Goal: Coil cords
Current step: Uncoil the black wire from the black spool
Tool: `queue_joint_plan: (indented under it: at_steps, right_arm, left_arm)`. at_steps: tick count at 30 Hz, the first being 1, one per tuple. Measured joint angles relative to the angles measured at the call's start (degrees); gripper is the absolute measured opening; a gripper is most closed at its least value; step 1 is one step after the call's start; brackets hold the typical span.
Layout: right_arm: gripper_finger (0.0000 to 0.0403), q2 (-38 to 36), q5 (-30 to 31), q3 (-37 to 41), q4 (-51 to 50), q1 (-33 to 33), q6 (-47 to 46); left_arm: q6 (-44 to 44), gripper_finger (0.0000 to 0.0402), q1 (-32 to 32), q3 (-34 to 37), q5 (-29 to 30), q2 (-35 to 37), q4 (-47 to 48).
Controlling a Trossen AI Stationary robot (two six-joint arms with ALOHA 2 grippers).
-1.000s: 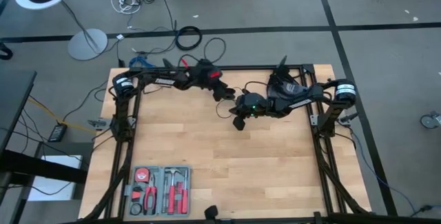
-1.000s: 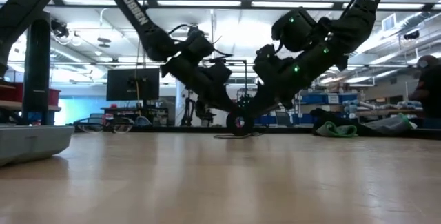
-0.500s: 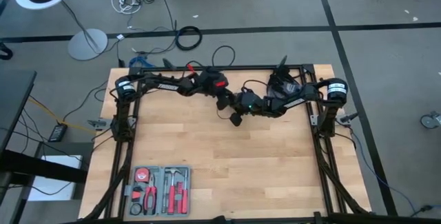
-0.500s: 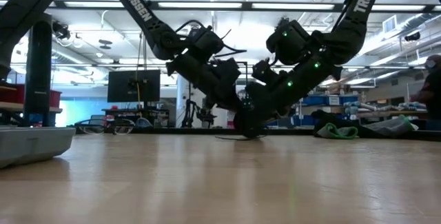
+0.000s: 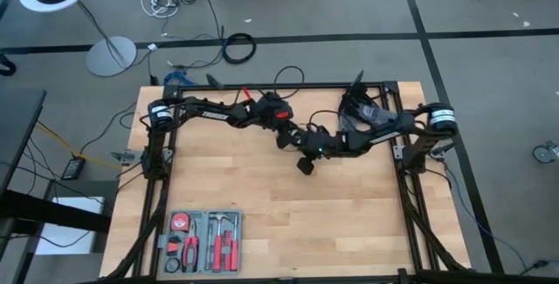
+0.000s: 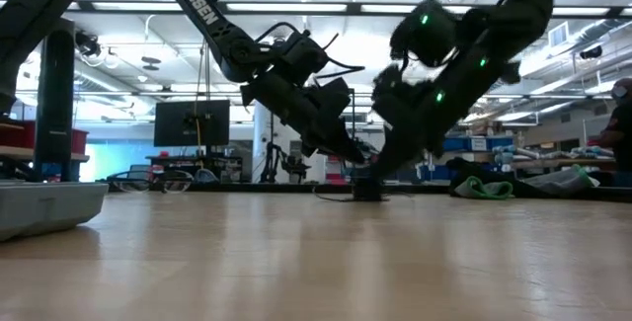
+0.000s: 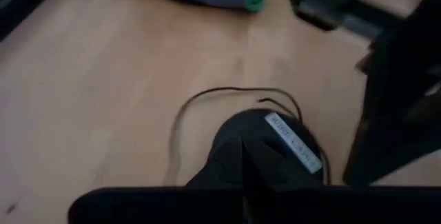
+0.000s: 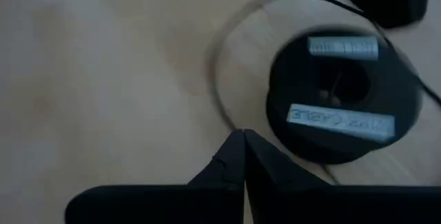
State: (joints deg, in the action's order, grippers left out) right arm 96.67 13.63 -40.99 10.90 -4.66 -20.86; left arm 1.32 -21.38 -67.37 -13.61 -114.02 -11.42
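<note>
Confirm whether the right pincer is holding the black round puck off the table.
No: in the right wrist view the puck lies flat on the table, ahead of the shut right pincer.

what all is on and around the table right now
cord: one, thin black, looping on the wood beside the puck near the table's far middle
puck: one, round black with grey labels, flat on the table
table: one, light wood in a black frame
tool case: one, grey with red-handled tools, near-left corner
thick cable ring: one, black, on the floor beyond the table
floor lamp: one, white-grey, on the floor at far left
left gripper: one, dark, shut, over the table's far middle
right gripper: one, dark, shut, close beside the left one
</note>
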Motion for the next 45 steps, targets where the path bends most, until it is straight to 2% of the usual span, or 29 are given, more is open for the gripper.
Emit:
queue_joint_plan:
  at_steps: [5,8,12,14,25,31,37,40,45]
  right_arm:
    - [0.0,-4.59,3.22,-0.02,-3.59,2.68,-0.83]
    - [0.0,-7.64,4.28,-0.02,-9.11,3.53,-2.91]
    - [0.0,-11.91,10.01,-0.02,-18.19,4.43,-6.78]
    - [0.0,-13.23,10.67,-0.02,-20.67,4.5,-8.17]
    - [0.0,-9.22,10.23,-0.02,-19.26,4.21,-9.1]
    - [0.0,-7.59,10.29,0.0,-18.19,4.16,-9.06]
    - [0.0,-7.79,12.67,0.06,-15.43,2.81,-4.92]
    - [0.0,-7.77,10.23,1.97,-11.94,-0.43,-4.47]
    - [0.0,-7.87,-3.56,7.75,-1.14,-6.6,-3.11]
  left_arm:
    - [-0.01,0.0,1.68,0.0,-0.01,0.0,0.14]
    - [-0.01,0.0,2.09,0.0,1.87,0.04,1.88]
    - [-0.02,0.0,2.34,0.0,5.32,0.99,6.24]
    - [0.22,0.0,2.39,0.04,6.14,1.68,7.54]
    - [5.53,0.0,5.51,-0.01,6.23,3.34,8.34]
    - [7.79,0.0,7.02,-3.61,11.5,3.28,10.04]
    - [10.22,0.0,6.88,-5.49,12.11,3.08,10.54]
    - [10.25,0.0,6.86,-5.49,12.1,3.06,11.42]
    - [10.2,0.0,6.82,-5.51,12.09,2.2,13.28]
